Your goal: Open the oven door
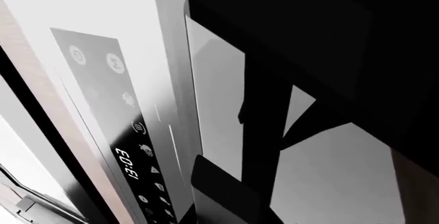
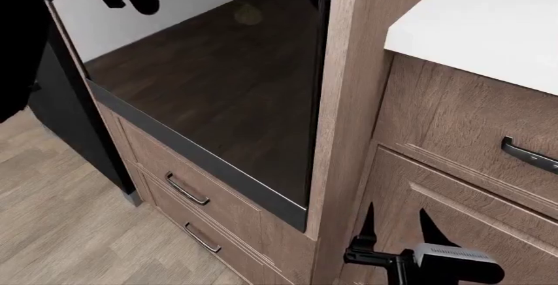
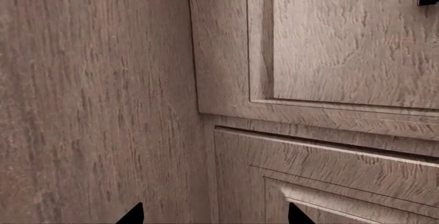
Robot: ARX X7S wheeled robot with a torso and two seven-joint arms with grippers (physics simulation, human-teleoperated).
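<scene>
Right hand (image 2: 396, 223) spread beside one oven door (image 2: 218, 89), two drawers (image 2: 196, 197) below; left hand's state unclear.

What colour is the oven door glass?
Glossy black, mirroring the wood floor, on the oven door; head view shows it best.

The oven door (image 2: 227, 95) is shiny black glass with a dark grey strip along its edge, and it mirrors brown wood with thin lines. The drawers (image 2: 196, 190) under it are brown wood with wavy grain and small dark handles (image 2: 185, 190). The counter (image 2: 488, 23) is plain white. The floor (image 2: 61, 219) is pale grey-brown planks. The oven's panel (image 1: 113, 111) is silver grey with white signs on it. The right gripper (image 2: 396, 223) is black.
</scene>
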